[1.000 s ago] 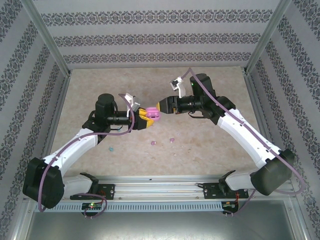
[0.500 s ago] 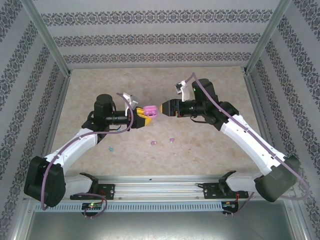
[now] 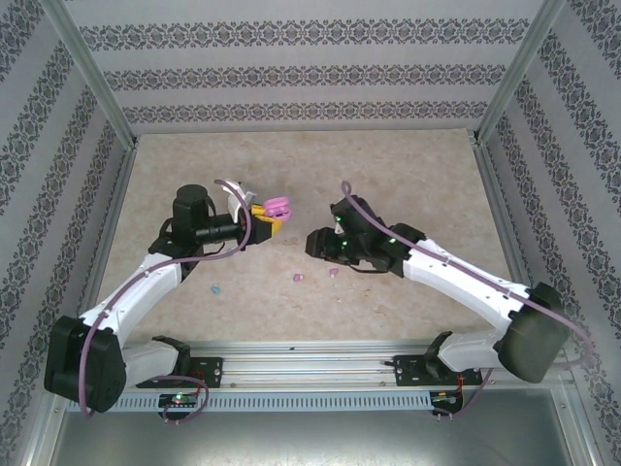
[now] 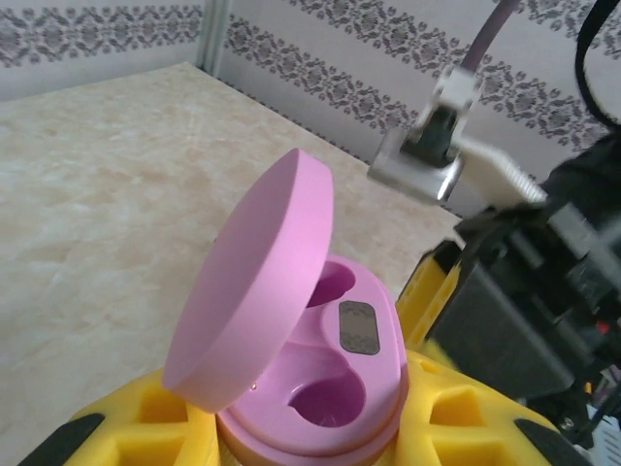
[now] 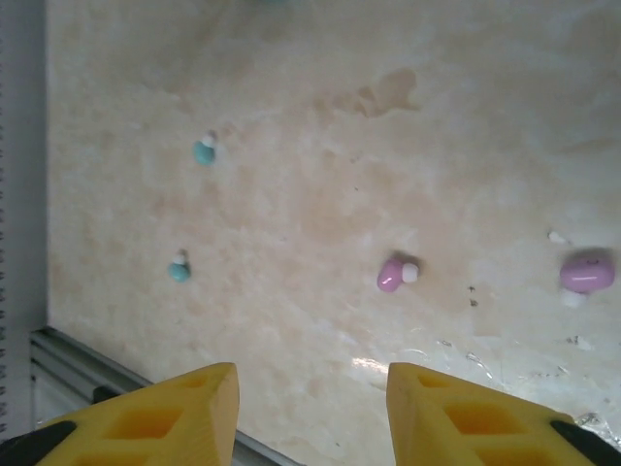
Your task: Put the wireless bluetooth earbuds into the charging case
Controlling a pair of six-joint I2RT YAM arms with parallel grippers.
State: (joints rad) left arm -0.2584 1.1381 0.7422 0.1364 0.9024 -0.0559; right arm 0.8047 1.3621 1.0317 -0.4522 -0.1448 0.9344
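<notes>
Well, the left gripper (image 3: pixel 264 221) clamped the pink charging case (image 4: pixel 380 374), lid (image 4: pixel 257 282) up (presumably presenting its empty sockets (image 4: pixel 325 400)). Right of the case, the right gripper (image 5: pixel 310 417) hovered, jaws apart and empty, over pink earbuds (image 5: pixel 393 275) on the table (image 5: pixel 320 194).

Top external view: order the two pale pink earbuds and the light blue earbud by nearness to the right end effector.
1. Right-hand pale pink plastic earbud and left-hand pale pink plastic earbud, both close by the right end effector: too close to call.
2. Light blue plastic earbud, far to the left: farthest.
</notes>
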